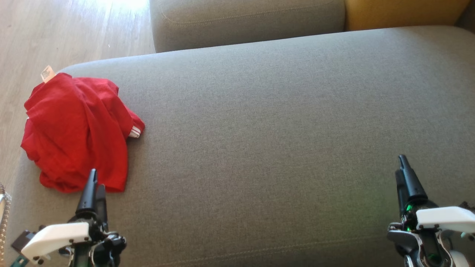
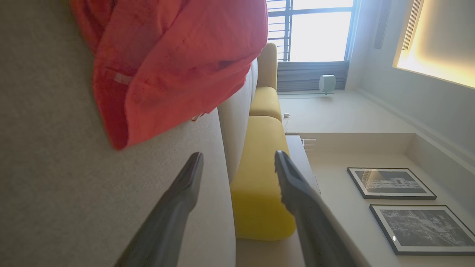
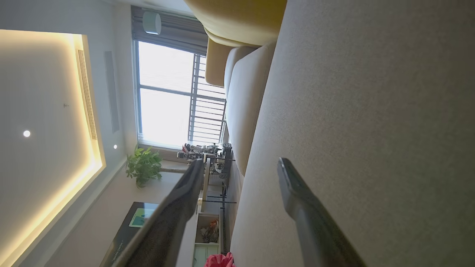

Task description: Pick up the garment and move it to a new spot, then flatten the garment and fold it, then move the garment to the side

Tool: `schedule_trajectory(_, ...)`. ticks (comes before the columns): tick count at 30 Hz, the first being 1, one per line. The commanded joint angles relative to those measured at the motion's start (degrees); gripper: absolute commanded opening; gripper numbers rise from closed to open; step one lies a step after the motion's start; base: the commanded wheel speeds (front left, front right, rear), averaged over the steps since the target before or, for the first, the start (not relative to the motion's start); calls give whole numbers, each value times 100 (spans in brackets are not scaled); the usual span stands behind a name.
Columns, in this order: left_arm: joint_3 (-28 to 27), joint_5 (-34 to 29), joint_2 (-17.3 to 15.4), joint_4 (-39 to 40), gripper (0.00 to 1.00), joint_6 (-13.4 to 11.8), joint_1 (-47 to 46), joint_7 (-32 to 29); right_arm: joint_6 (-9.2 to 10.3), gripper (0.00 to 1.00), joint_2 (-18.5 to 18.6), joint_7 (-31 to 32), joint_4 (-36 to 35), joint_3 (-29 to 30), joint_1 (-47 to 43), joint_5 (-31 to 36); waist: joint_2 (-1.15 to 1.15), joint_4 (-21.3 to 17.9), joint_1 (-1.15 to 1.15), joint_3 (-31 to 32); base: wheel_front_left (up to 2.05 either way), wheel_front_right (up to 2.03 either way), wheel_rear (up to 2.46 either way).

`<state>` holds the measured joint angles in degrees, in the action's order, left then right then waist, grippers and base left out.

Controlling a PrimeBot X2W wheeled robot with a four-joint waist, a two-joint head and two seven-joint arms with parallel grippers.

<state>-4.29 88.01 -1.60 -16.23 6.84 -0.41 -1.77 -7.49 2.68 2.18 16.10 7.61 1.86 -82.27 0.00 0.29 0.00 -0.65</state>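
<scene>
1. The left gripper (image 1: 95, 182) stood spread and empty, just beside the near hem of the crumpled red cloth garment (image 1: 76, 126).
2. The right gripper (image 1: 400, 165) was likewise spread and empty, well apart from it.
3. The garment lay at the left edge of the grey fabric sofa cushion (image 1: 282, 111).
4. It was judged light and limp, so a raised near fold suited pinching.

Home living room, grey sofa (image 1: 259, 129) beneath the jaws of the left gripper (image 2: 238, 154) and right gripper (image 3: 240, 160), yellow seat (image 2: 259, 178) seen between the left jaws, framed pictures (image 2: 389, 183) to their right, window (image 3: 174, 96) and potted plant (image 3: 143, 167) left of the right jaws
</scene>
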Motion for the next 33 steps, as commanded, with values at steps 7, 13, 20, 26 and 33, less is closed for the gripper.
schedule_trajectory(7, -295, -411, -66, 493, 100, 28, -389, 161, 0, 100, 18, -176, -549, 41, 355, 870, 0, 17, 0, -46, 0, 0, 0)
schedule_trajectory(13, -363, -839, -70, 770, 100, -5, -477, 245, 0, 100, 18, -261, -806, -55, 424, 1578, 0, 29, 0, -86, 0, 0, 0)
schedule_trajectory(20, -325, -1452, -74, 1309, 100, -193, -577, 362, 0, 100, 19, -381, -1107, -239, 508, 2475, 0, 51, 0, -106, 0, 0, 0)
schedule_trajectory(26, -72, -2260, -79, 1725, 100, -380, -603, 462, 0, 100, 93, -482, -1368, -396, 588, 3193, 0, 61, 0, -118, 0, 0, 0)
schedule_trajectory(33, 342, -3249, -83, 2061, 100, -564, -650, 580, 0, 100, 156, -602, -1626, -589, 676, 3924, 0, 63, 0, -132, 0, 0, 0)
